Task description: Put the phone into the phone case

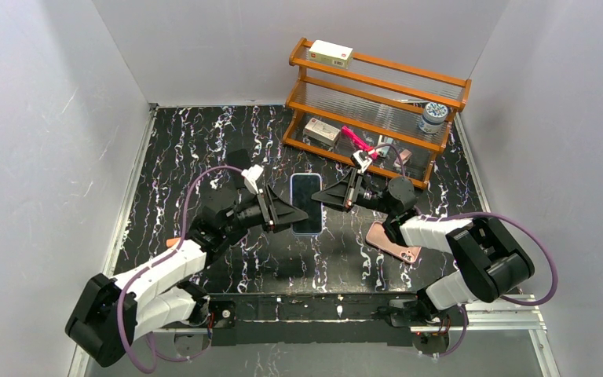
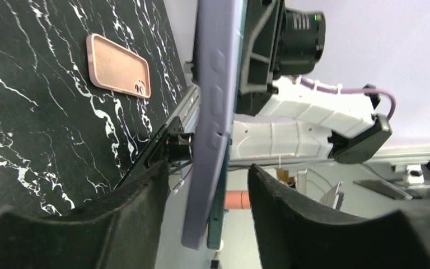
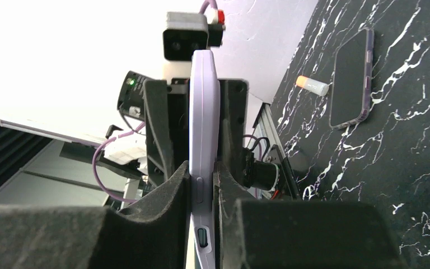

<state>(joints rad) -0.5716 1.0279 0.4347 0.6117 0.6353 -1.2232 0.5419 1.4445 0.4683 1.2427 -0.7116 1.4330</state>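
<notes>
1. Phone (image 1: 307, 203) in lavender phone case (image 2: 210, 112): aloft, flat, between the grippers.
2. Right gripper (image 3: 201, 168): pinched narrow across its thickness.
3. Left gripper (image 2: 207, 168): spread, straddling, not touching.
4. Handling: probably stiff, light, slick; hold across faces near an edge.

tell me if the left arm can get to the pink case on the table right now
Probably not easily. The pink case lies beside the right forearm, and the left gripper is open around the lavender-cased phone clamped in the right gripper; it would have to back off and cross past both.
</notes>
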